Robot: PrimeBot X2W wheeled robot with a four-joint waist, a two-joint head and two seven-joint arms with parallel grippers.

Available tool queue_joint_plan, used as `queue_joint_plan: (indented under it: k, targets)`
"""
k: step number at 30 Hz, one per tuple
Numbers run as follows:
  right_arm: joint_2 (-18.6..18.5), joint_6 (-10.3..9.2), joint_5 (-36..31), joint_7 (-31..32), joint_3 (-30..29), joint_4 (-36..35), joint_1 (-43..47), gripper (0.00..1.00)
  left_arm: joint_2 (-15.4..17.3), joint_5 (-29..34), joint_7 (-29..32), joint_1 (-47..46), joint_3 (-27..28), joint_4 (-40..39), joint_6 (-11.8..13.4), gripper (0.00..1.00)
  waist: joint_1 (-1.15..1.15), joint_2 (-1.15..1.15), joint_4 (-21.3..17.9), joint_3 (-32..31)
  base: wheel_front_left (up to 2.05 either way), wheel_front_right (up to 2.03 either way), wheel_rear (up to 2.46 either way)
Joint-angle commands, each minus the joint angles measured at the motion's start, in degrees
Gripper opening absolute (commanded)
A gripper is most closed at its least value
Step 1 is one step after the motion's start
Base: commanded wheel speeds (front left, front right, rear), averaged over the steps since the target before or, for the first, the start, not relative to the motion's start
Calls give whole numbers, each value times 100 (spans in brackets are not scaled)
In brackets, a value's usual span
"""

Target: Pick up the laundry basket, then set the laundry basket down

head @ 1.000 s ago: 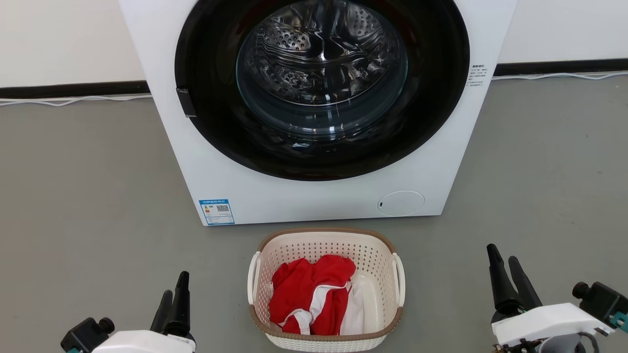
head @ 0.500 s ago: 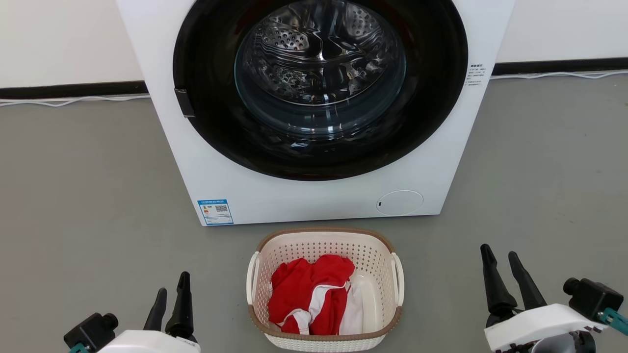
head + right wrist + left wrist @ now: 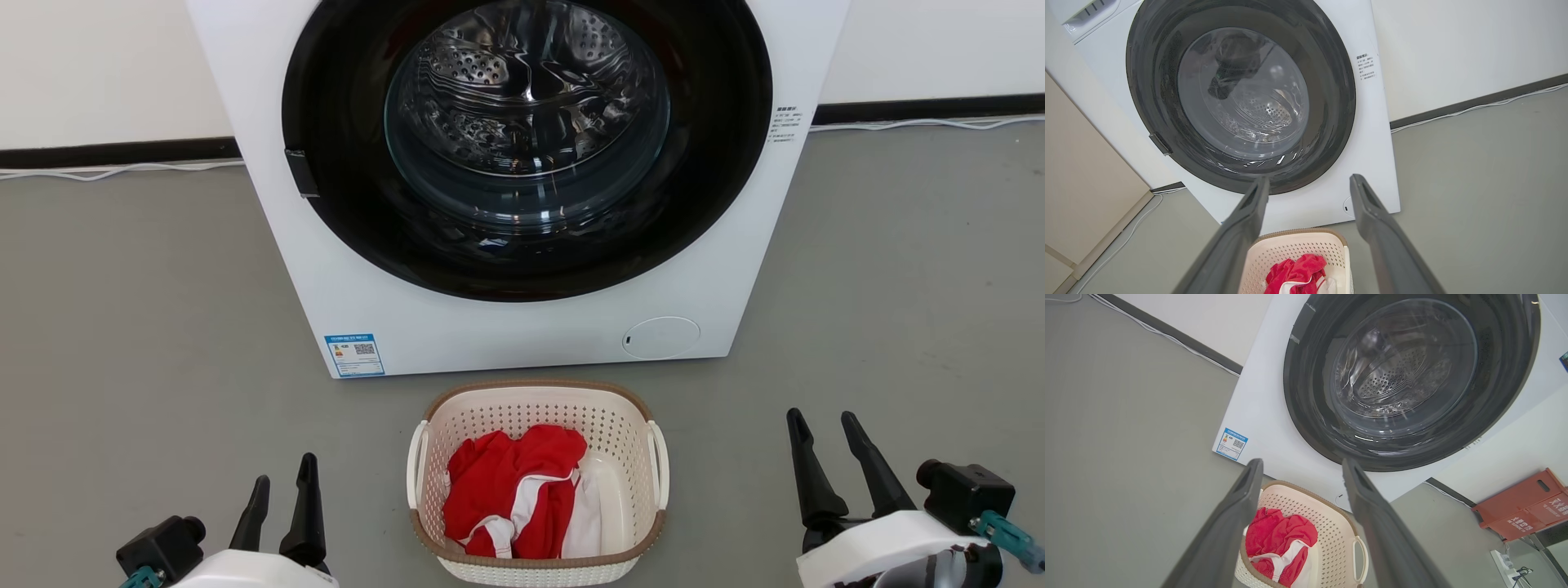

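Grey floor (image 3: 122, 327), smooth, bounded by a pale wall with dark skirting and a loose white cable (image 3: 106, 170) running along it.

Item: washer (image 3: 522, 343). White, front-loading, round glass door shut. Stands at the far side.

Item: laundry basket (image 3: 535, 384). Cream, perforated, brown rim. Sits on the floor just in front of the washer, between the two arms. Contents: red garment (image 3: 510, 490) with white trim, and a white piece (image 3: 589, 523) beside it. One white loop handle (image 3: 416, 465) on each side, lying close against the basket wall.

Item: left gripper (image 3: 285, 474). Fingers spread apart, nothing between them, well clear of the basket on its left.

Item: right gripper (image 3: 820, 418). Likewise spread and empty, well clear on the right, and set further out than the left one.

Hazards, as judged:
- The handles are thin and hug the sides, so a finger could slide past a loop or snag in a perforation.
- The arms stand at unequal distances. One could arrive first and shove the light basket sideways over the smooth floor.
- An uneven lift would tip the basket and shed the clothes.
- A forward swing would knock the rim against the washer front, which is very near.
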Motion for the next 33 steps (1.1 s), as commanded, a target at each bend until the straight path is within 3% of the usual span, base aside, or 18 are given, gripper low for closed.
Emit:
queue_joint_plan:
  k: [1, 33]
  targets:
    - [-85, 31, -159, -107, 113, -200, -250, 100, 61, 137, -78, -108, 120, -113, 55, 100, 0, 0, -1, 0, 0, 0, 0]
    - [-125, 43, -2423, -645, 182, 83, -236, 100, 80, 2205, -616, -8, 104, -82, 245, 100, 0, 0, -46, -27, 0, 0, 0]
